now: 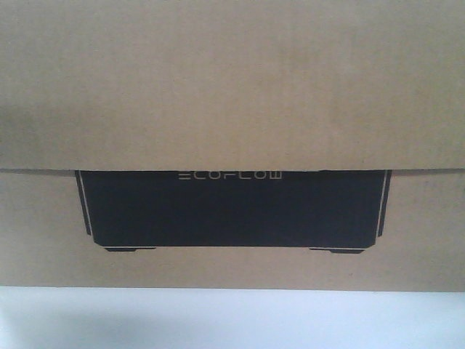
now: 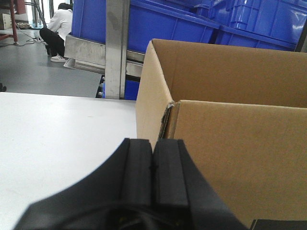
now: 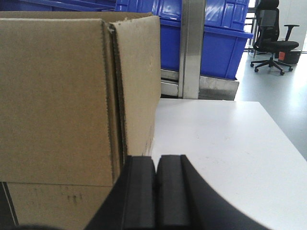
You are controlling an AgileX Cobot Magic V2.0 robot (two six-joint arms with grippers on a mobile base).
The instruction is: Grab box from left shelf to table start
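The box [image 1: 232,94] fills nearly the whole front view, brown corrugated card right up against the lens, its black printed panel [image 1: 232,211] low in the middle with thin white lines down both sides and the pale "ECOFLOW" lettering [image 1: 231,175] along its top edge. Below the carton runs a strip of the white table [image 1: 232,320], and the box sits on it. Over to the left wrist view: the left gripper [image 2: 152,165] is low in the picture, its 2 black pads pressed flat together with only a thin seam between them and nothing caught in that seam. It sits just beside the box's near corner, over the bare white tabletop; whether a finger brushes the card cannot be told. The carton's top flaps stand up, showing the open brown inside. Behind it rise blue plastic bins [image 2: 158,21] and a silver metal upright [image 2: 116,48], and far off a person in a white top [image 2: 58,26] crouches on the grey floor. Right wrist view now: the right gripper [image 3: 156,179] shows the same, pads closed against each other and empty, just beside the box's other corner, with the table spreading away to the right. Beyond it are more blue bins, another metal upright and a black office chair [image 3: 273,40].
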